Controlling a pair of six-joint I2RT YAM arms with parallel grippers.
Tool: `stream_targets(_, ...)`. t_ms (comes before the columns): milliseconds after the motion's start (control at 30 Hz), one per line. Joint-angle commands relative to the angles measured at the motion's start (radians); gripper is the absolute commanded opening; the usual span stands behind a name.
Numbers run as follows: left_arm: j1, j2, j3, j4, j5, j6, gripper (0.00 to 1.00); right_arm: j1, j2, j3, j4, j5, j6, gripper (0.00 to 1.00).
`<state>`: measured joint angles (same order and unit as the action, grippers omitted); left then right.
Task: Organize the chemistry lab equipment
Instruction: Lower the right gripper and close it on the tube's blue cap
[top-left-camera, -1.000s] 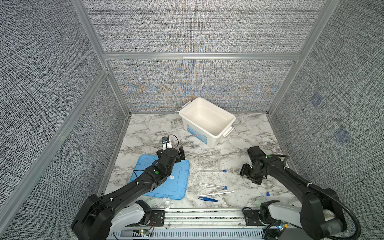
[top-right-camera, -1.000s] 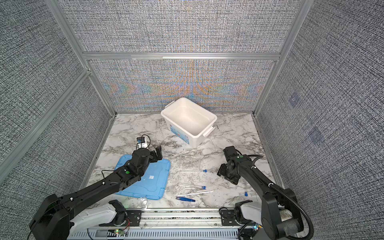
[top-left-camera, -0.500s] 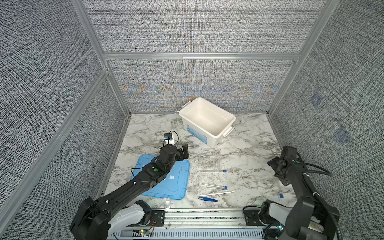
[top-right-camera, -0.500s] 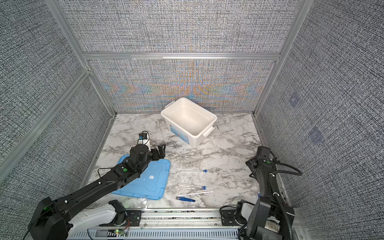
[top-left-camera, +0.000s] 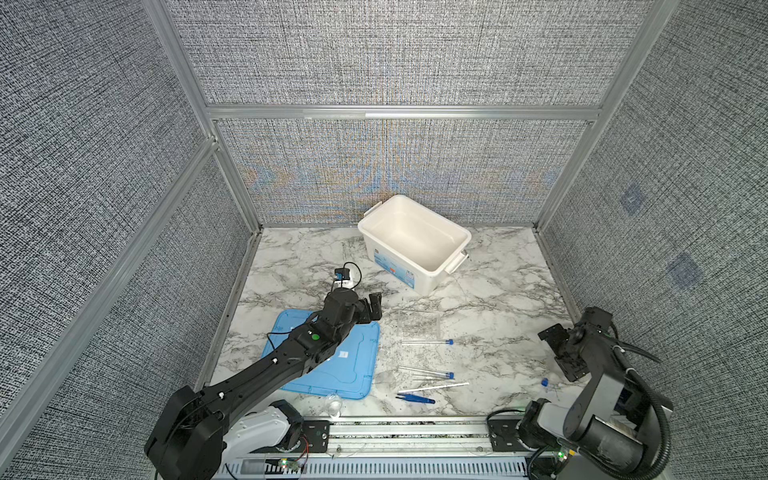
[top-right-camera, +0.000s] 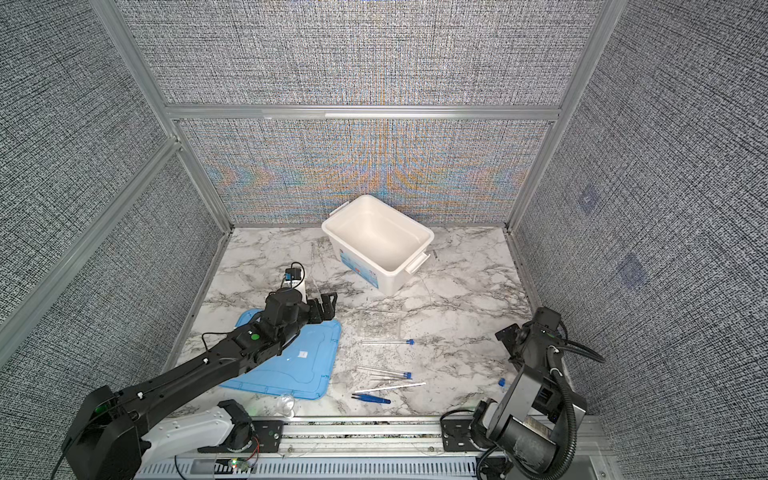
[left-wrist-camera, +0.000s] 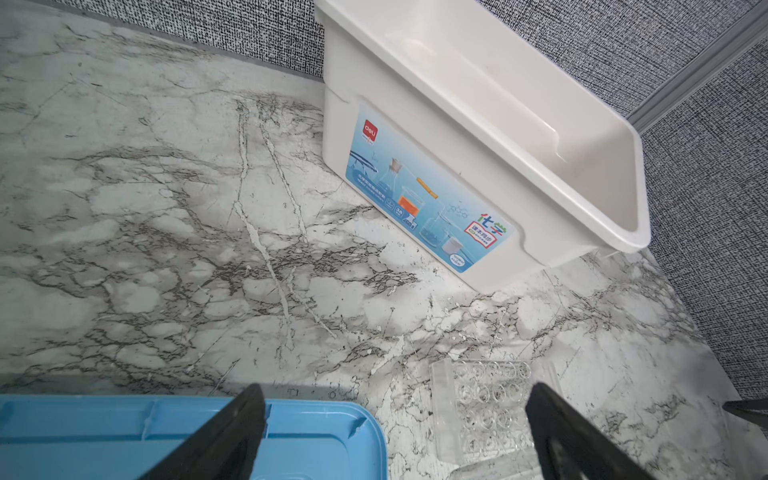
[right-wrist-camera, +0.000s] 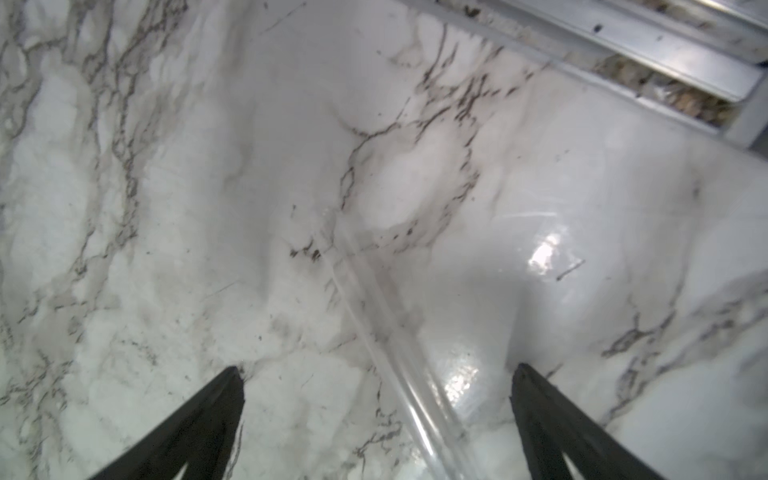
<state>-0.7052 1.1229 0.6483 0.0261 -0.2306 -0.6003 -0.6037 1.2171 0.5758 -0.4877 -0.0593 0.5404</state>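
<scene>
Since a second ago the right arm has drawn back from mid-desk to the right front corner, while the left arm has reached slightly farther toward the white tub (top-left-camera: 409, 272). The right gripper (right-wrist-camera: 377, 368) hangs over the marble desk (top-left-camera: 498, 299) with its jaws wide apart. A clear tube (right-wrist-camera: 399, 353) lies flat between them, gripped by neither. In a top view its blue cap shows just beside the arm.

The left gripper (left-wrist-camera: 395, 387) is likewise spread and empty above the far corner of the light-blue lid (top-left-camera: 353, 361), with the clear rack (left-wrist-camera: 486, 407) just beside it. Two more blue-capped tubes (top-left-camera: 426, 342) lie flat on the robot's side of the rack. Nearer the front edge are a thin white stick (top-left-camera: 436, 387) and blue tweezers (top-left-camera: 415, 399). A small glass dish (top-left-camera: 333, 405) sits at the lid's front edge.
</scene>
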Motion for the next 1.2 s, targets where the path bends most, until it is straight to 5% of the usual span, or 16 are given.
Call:
stream_targets(0, 0.001, -0.001, -0.003, 0.013, -0.015, 0.003, 0.99, 0.003, -0.017, -0.018, -0.030, -0.089, -0.033, 0.99)
stream_targets(100, 0.001, 0.013, 0.005, 0.012, -0.021, 0.009, 0.99, 0.013, -0.010, -0.037, -0.051, -0.126, -0.024, 0.94)
stream_targets(200, 0.001, 0.033, 0.007, 0.018, -0.020, 0.010, 0.99, 0.035, 0.018, -0.040, -0.066, -0.137, -0.017, 0.76)
stream_targets(533, 0.001, 0.061, -0.007, 0.042, -0.021, -0.016, 0.99, 0.156, 0.105, 0.037, -0.150, -0.110, 0.021, 0.52)
stream_targets(1167, 0.001, -0.043, -0.177, 0.125, -0.144, -0.017, 0.99, 0.419, 0.275, 0.176, -0.280, -0.105, 0.048, 0.48)
